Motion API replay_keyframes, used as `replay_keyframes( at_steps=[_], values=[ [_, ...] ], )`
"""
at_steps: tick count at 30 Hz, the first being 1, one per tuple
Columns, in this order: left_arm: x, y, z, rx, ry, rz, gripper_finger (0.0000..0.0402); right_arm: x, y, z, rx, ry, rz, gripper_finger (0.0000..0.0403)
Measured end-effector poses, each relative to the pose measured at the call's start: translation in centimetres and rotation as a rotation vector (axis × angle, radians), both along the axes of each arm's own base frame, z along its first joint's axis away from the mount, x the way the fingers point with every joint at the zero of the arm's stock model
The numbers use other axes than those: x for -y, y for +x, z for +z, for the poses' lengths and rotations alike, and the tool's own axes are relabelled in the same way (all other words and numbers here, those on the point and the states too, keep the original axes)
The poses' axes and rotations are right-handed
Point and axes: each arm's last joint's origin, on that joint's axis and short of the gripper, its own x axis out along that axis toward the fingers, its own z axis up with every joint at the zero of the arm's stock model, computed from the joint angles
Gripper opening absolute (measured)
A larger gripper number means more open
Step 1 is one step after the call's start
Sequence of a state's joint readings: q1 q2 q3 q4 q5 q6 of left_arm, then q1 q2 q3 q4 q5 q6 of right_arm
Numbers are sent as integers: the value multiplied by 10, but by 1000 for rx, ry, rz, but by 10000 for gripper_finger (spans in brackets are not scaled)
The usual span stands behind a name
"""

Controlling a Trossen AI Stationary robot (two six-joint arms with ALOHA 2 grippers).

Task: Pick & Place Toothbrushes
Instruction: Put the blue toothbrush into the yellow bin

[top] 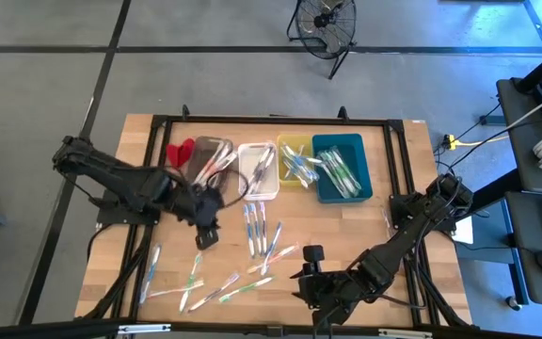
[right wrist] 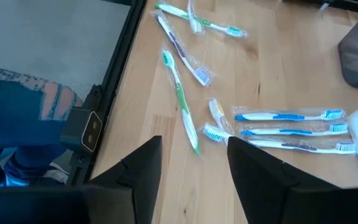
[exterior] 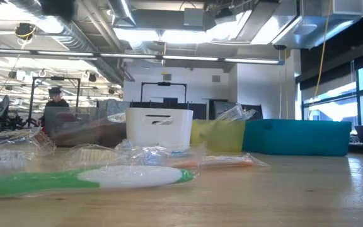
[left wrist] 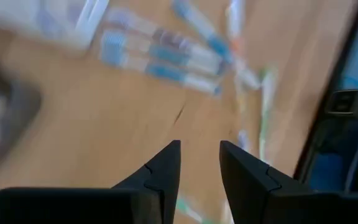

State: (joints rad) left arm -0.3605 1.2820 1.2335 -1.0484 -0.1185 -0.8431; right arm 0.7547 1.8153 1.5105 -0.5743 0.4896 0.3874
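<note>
From above: wooden table (top: 412,169), four bins along the far side: grey (top: 210,160), white (top: 258,169), yellow (top: 294,158), teal (top: 342,168). Loose toothbrushes (top: 262,231) lie mid-table and toward the near-left edge; more sit in the bins. Left gripper (top: 205,234) hangs beside the grey bin. Right gripper (top: 310,270) sits at the near edge, right of the scattered brushes.

Low view: a green-and-white wrapped toothbrush (exterior: 87,178) lies closest; bins behind.

Left wrist view: fingers (left wrist: 166,171) spread apart, nothing between, over bare wood.

Right wrist view: fingers (right wrist: 143,163) spread, empty; three blue brushes (right wrist: 288,130) beyond.
</note>
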Motion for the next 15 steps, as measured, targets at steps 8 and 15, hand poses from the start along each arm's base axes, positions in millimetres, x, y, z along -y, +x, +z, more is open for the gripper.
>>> replay_keyframes(
  at_steps=[8, 15],
  values=[
    [32, -27, -25, -316, 27, 319, 95, 0, 0, 0, 0, -6, 6, 196],
    [70, -39, -48, -490, 67, 433, 93, 0, 0, 0, 1, -7, 7, 204]
  ],
)
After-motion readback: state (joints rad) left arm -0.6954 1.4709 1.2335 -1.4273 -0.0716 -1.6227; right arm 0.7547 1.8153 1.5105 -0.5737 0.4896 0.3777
